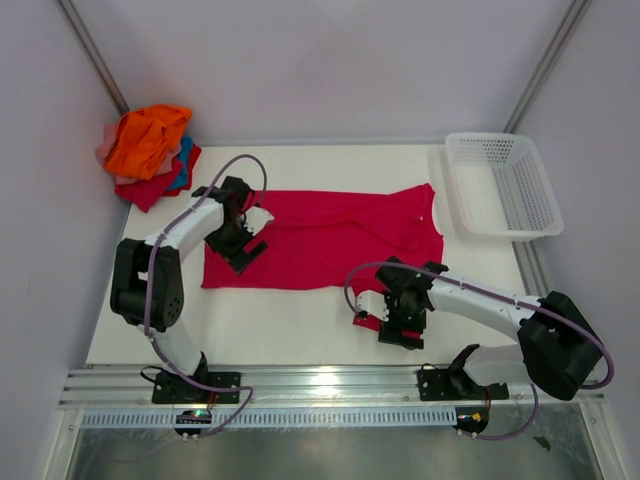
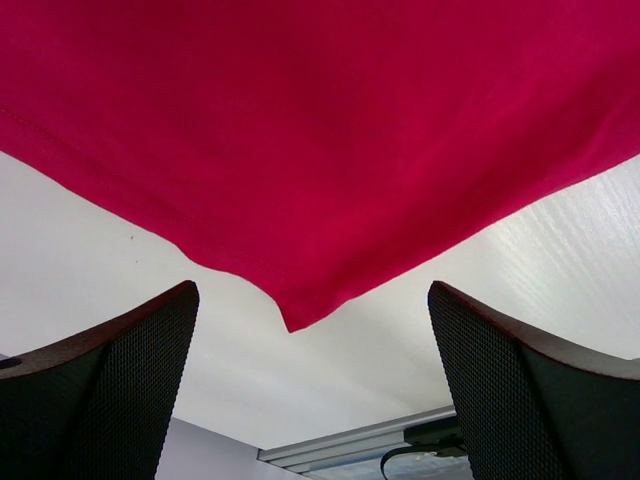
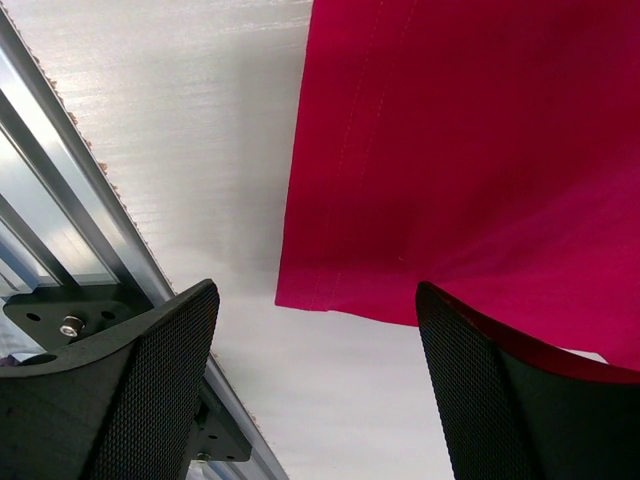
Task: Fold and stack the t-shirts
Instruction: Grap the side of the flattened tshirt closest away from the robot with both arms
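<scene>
A crimson t-shirt lies spread flat across the middle of the table. My left gripper hovers over its left end. In the left wrist view the jaws stand open, with a corner of the shirt ahead of the gripper and its tip reaching between its fingers. My right gripper is at the shirt's near sleeve. It is open too, and the hemmed sleeve edge lies just beyond its fingertips. More t-shirts, orange on top, are piled at the back left.
A white mesh basket stands at the back right corner. The metal rail with both arm bases runs along the near edge. Grey walls close in the left, right and back sides.
</scene>
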